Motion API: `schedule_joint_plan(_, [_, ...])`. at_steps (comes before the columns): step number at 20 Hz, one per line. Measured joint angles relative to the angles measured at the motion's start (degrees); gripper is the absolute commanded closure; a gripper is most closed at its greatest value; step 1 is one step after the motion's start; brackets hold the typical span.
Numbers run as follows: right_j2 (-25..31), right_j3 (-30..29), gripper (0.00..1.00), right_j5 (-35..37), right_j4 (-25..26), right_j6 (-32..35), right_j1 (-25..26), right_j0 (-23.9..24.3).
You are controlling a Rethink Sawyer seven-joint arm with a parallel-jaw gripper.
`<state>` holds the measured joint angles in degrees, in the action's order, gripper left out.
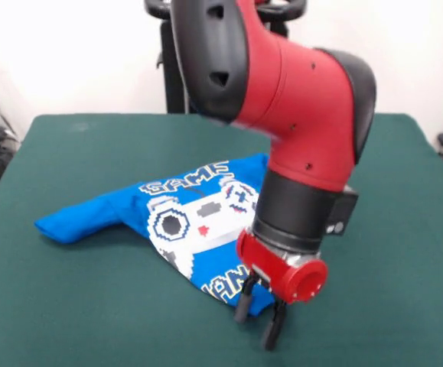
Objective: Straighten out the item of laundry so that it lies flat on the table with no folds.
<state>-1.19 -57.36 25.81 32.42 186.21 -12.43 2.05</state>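
The small bright blue T-shirt with the pixel game-controller print [187, 218] lies crumpled a little nearer than the middle of the wide dark green felt-covered table [68, 306]; one part trails off in a flattened tongue toward the picture's left, and the printed front is folded so the lower lettering bends under at the near edge. Right at that near corner is the robot's hand [259, 321] — its two dark fingers [244, 302] point down and stand a little apart, one touching or just over the blue hem, the other beside it on the bare felt; nothing looks pinched between them, so I'd call the hand spread. The bulky red and black arm [282, 115] hangs over the shirt's right side and hides whatever cloth lies beneath it.

The risk, as I judge it: if the fingers close here they may catch only a thin edge, or two layers at once; a pull would then drag the whole bundle across the felt rather than open the fold.
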Motion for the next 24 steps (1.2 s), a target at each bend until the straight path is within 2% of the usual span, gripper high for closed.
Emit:
schedule_joint_plan(9, [2.22, 0.09, 0.00, 1.98, -3.48, 0.00, -0.20, 3.31])
schedule_joint_plan(13, [3.11, 0.07, 0.00, 7.41, -5.14, 0.00, -0.90, 4.67])
schedule_joint_plan(18, [6.02, 0.07, 0.00, 17.88, -8.52, 0.00, -2.73, 6.98])
schedule_joint_plan(24, [8.99, 0.07, 0.00, 22.14, -10.44, 0.00, -3.84, 8.79])
